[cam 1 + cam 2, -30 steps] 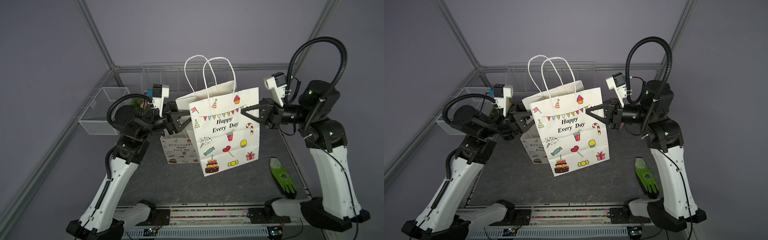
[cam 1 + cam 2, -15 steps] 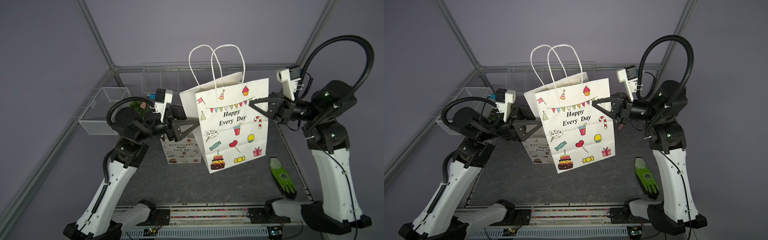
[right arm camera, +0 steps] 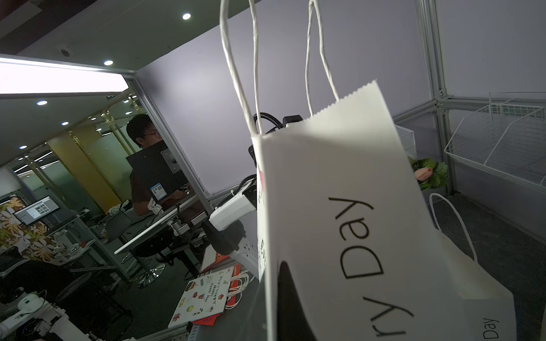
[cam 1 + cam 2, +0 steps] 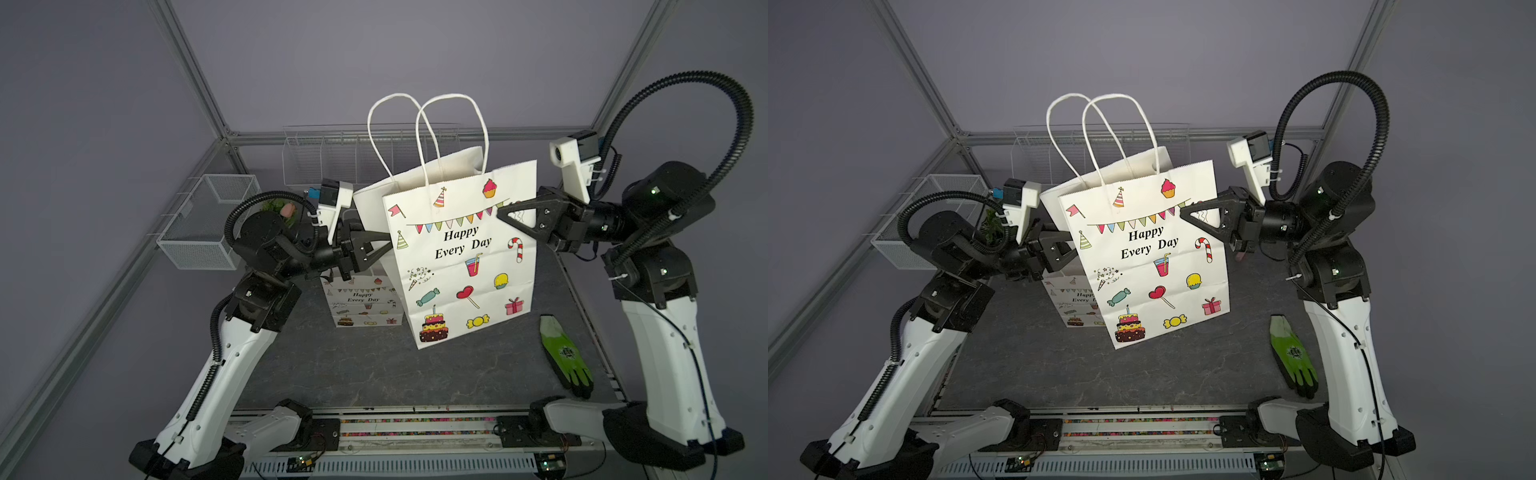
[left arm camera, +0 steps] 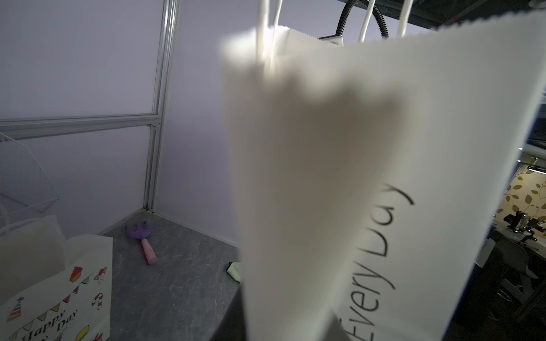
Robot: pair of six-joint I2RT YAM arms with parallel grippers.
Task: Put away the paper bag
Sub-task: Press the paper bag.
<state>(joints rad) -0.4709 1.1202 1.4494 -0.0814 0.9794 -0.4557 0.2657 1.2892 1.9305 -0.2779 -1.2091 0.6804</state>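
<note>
So, quick status from us: the paper bag (image 4: 461, 257) is up in the air over the middle of the worktop (image 4: 374, 374). It's tilted a little, with the handles pointing up and the bottom looking clear of the surface.

The right gripper (image 4: 501, 210) is clamped tight on the bag's side edge at 3 o'clock, below the top. The left gripper (image 4: 384, 246) sits right at the 9 o'clock edge with its jaws narrow. The tips hide behind the paper, so we can't tell if it's actually pinching.

As for progress, we'd call the pickup done and the putting away not done, since the bag isn't resting in or on anything. We see a few spots it could go:
- next to the smaller bag (image 4: 365, 303) standing at 8 o'clock from it
- in the wire rack (image 4: 324, 158) at 12
- in the mesh bin (image 4: 199, 232) at 9

We honestly can't say which. The green glove (image 4: 565, 353) at 4 o'clock is well clear of it.
</note>
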